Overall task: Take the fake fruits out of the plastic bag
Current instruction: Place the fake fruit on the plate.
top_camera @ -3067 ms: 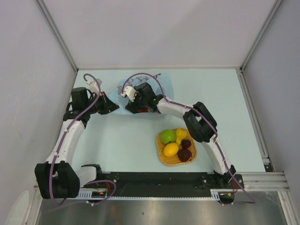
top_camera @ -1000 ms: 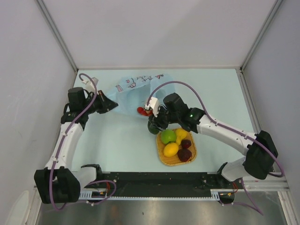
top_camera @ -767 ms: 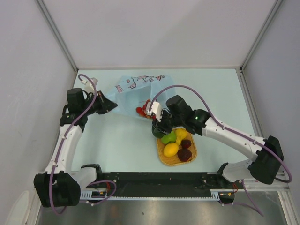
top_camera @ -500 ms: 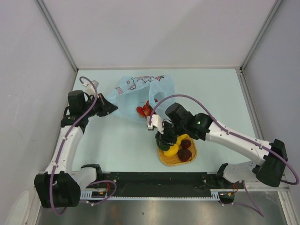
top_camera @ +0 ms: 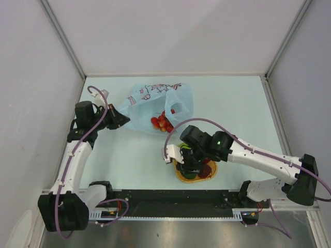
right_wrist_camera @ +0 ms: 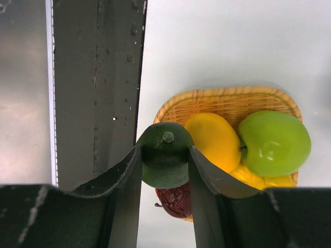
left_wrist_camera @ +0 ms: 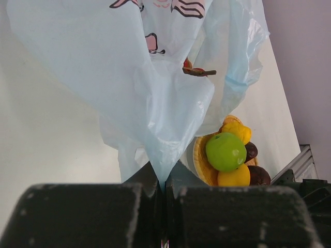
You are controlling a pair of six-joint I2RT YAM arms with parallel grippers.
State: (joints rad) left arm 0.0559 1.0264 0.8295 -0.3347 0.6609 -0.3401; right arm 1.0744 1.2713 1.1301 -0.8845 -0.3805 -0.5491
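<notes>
Rail (top_camera: 170, 199) of black metal runs along the near edge of the bench (top_camera: 248, 113), with both arm bases on it. Just beyond it sits the woven tray (right_wrist_camera: 227, 95), an orange wicker square with rounded corners and a raised rim.

The right gripper (top_camera: 188, 165) hangs over the tray's near-left corner, beside the rail. Its two dark fingers (right_wrist_camera: 126, 175) are closed narrow on the dark green oval fruit (right_wrist_camera: 165, 155), smooth and matte with a stub on top. Whether that fruit touches the tray cannot be told.

Inside the tray, packed against each other, lie the glossy yellow lemon (right_wrist_camera: 212, 142), the shiny green round fruit (right_wrist_camera: 274, 142), the yellow pear-like fruit (right_wrist_camera: 258, 178) and a bumpy dark red fruit (right_wrist_camera: 176, 201).

Open pale bench surface stretches from the tray's right side to the right wall, and between the tray and the left arm.

Farther back, the plastic bag (top_camera: 155, 101), thin, crinkled and translucent light blue with a pink-and-dark print, stands bunched up. The left gripper (top_camera: 124, 120) is shut tight on a fold of its left edge, holding it raised. Small red fruits (top_camera: 162, 121) show at the bag's near side, well apart from the tray.

Pale grey walls (top_camera: 181, 36) close the bench on the left, far and right.
</notes>
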